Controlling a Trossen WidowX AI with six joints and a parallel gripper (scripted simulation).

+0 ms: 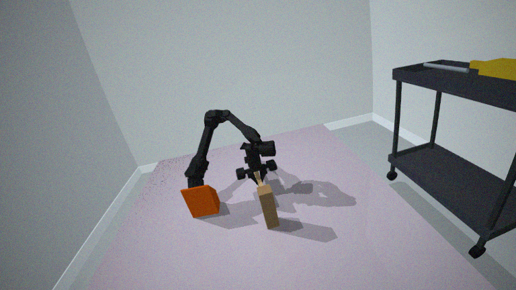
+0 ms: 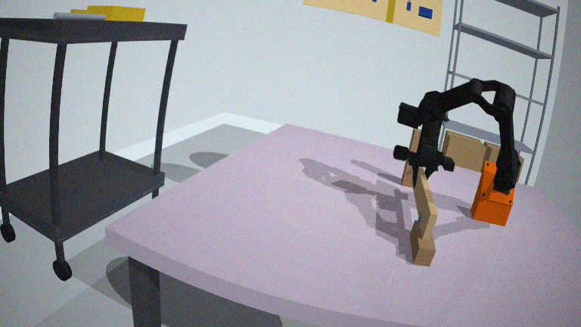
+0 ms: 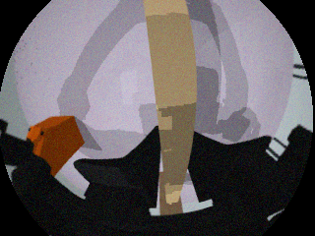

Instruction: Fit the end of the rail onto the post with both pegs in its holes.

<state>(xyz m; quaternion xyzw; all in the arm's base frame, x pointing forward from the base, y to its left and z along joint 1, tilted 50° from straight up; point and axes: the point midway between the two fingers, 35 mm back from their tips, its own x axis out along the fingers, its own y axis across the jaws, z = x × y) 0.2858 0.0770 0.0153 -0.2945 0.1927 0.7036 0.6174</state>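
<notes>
The long wooden rail [image 2: 427,203] [image 3: 173,61] runs lengthwise between the two blocks. Its far end sits at the bracket on the low footboard block [image 2: 423,256], nearest the exterior camera. My gripper [image 1: 259,181] [image 2: 420,180] [image 3: 167,128] is shut on the rail toward its post end. The short upright post [image 1: 269,210] [image 2: 407,173] stands just beyond the gripper at that end. The fingers and rail hide the pegs and holes. I cannot tell whether the pegs are in the holes, whether rail and post touch, or whether the rail is exactly level.
The orange arm base [image 1: 201,202] [image 2: 488,214] [image 3: 60,145] stands on the pink table [image 1: 296,260] [image 2: 256,220] to one side of the rail. A dark cart [image 1: 449,83] [image 2: 124,31] stands off the table's other side. A grey shelf rack [image 2: 507,40] stands behind the table.
</notes>
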